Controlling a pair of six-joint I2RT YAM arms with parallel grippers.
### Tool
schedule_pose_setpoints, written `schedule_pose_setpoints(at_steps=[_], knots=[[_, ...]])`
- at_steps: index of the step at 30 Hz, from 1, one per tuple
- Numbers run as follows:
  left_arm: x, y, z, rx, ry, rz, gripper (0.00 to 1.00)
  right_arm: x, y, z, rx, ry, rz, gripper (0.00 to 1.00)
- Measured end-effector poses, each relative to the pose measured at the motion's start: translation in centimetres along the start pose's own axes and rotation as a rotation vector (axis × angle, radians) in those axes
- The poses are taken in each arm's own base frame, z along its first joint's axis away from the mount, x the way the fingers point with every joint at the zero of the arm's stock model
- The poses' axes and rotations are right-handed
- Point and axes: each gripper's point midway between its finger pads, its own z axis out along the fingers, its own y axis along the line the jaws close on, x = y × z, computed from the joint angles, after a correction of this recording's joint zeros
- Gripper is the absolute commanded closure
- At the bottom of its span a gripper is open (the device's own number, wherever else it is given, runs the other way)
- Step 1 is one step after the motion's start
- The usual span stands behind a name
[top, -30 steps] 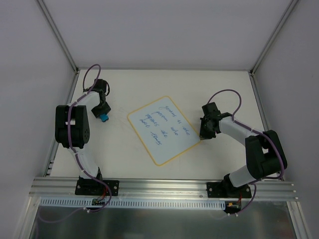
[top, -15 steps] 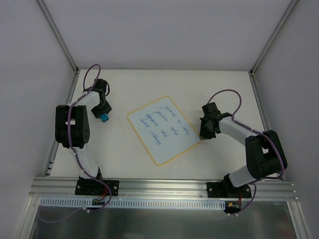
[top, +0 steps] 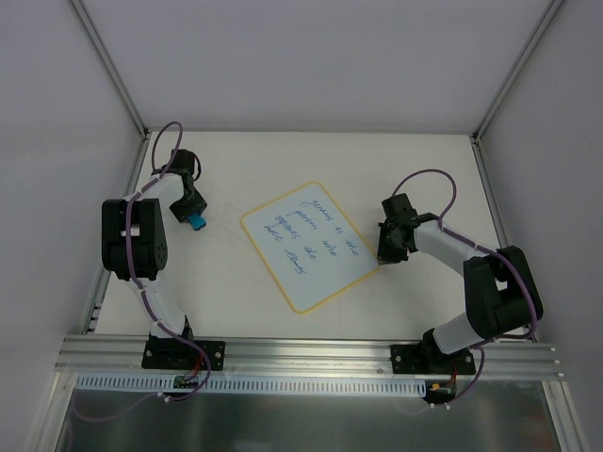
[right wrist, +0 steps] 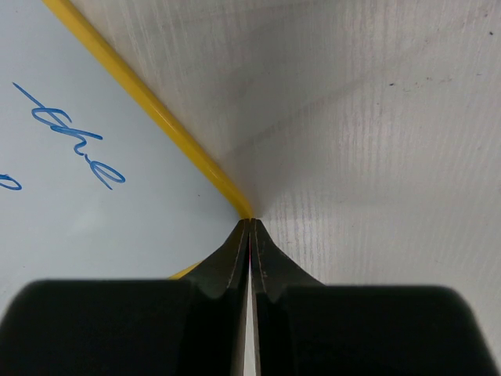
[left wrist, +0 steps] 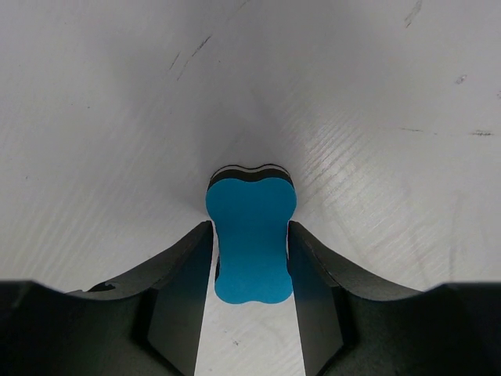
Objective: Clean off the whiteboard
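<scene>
The whiteboard [top: 311, 245] lies tilted at the middle of the table, pale with a yellow border and blue handwriting. It also shows in the right wrist view [right wrist: 94, 211]. My right gripper [top: 384, 254] is shut and empty, its tips [right wrist: 250, 223] resting at the board's right corner on the yellow edge. A small blue eraser [top: 196, 222] lies on the table at the far left. My left gripper [top: 190, 211] is still partly open around it, and in the left wrist view [left wrist: 250, 251] the fingers stand on both sides of the eraser [left wrist: 250, 235].
White walls and metal frame posts [top: 113, 71] enclose the table on the left, back and right. An aluminium rail [top: 311, 353] runs along the near edge by the arm bases. Purple cables loop over both arms.
My left wrist has shifted slightly back and to the left, so more of the eraser shows past the fingers. The right arm and the whiteboard have not moved.
</scene>
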Motion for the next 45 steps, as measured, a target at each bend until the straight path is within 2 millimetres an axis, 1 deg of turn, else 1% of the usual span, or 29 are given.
schedule_pose_setpoints(at_steps=[9, 12, 13, 17, 19, 23, 28, 30, 32, 34, 35, 40, 41, 44, 45], knots=[[0.5, -0.2, 0.4, 0.026, 0.013, -0.007, 0.58, 0.0, 0.0, 0.0, 0.000, 0.000, 0.000, 0.95], [0.9, -0.1, 0.6, 0.029, 0.023, -0.005, 0.64, 0.0, 0.0, 0.0, 0.000, 0.000, 0.000, 0.95], [0.9, -0.1, 0.5, 0.031, 0.024, -0.006, 0.69, 0.0, 0.0, 0.0, 0.000, 0.000, 0.000, 0.95], [0.8, -0.4, 0.4, 0.044, 0.022, -0.004, 0.83, 0.0, 0.0, 0.0, 0.000, 0.000, 0.000, 0.95], [0.9, -0.5, 0.3, 0.051, 0.025, -0.002, 0.85, 0.0, 0.1, 0.0, -0.004, 0.002, 0.000, 0.95], [0.9, -0.9, -0.4, 0.091, 0.032, 0.017, 0.88, 0.2, 0.3, 0.0, -0.015, 0.008, 0.000, 0.94], [0.8, -2.3, -2.3, 0.188, 0.030, 0.082, 0.91, 0.2, 0.4, 0.0, -0.022, 0.012, -0.001, 0.94], [1.2, -3.2, -3.1, 0.224, 0.024, 0.136, 0.91, 0.2, 0.4, -0.1, -0.024, 0.013, -0.001, 0.94], [2.2, -4.9, -3.9, 0.269, 0.023, 0.219, 0.91, 0.3, 0.4, -0.1, -0.025, 0.014, -0.001, 0.93], [3.7, -6.9, -4.9, 0.314, 0.021, 0.327, 0.91, 0.3, 0.5, -0.1, -0.027, 0.015, -0.001, 0.93], [4.8, -8.3, -5.7, 0.343, 0.017, 0.396, 0.91, 0.3, 0.5, -0.1, -0.028, 0.015, -0.001, 0.93], [8.5, -14.0, -8.9, 0.468, -0.023, 0.651, 0.90, 0.3, 0.5, 0.0, -0.030, 0.018, -0.001, 0.93], [9.2, -14.9, -9.3, 0.489, -0.026, 0.690, 0.89, 0.3, 0.5, 0.0, -0.030, 0.018, -0.001, 0.93], [10.8, -16.7, -9.6, 0.518, -0.029, 0.791, 0.88, 0.4, 0.5, 0.0, -0.030, 0.019, -0.002, 0.93], [11.5, -17.1, -9.4, 0.521, -0.025, 0.829, 0.84, 0.4, 0.5, 0.0, -0.029, 0.019, -0.002, 0.93]])
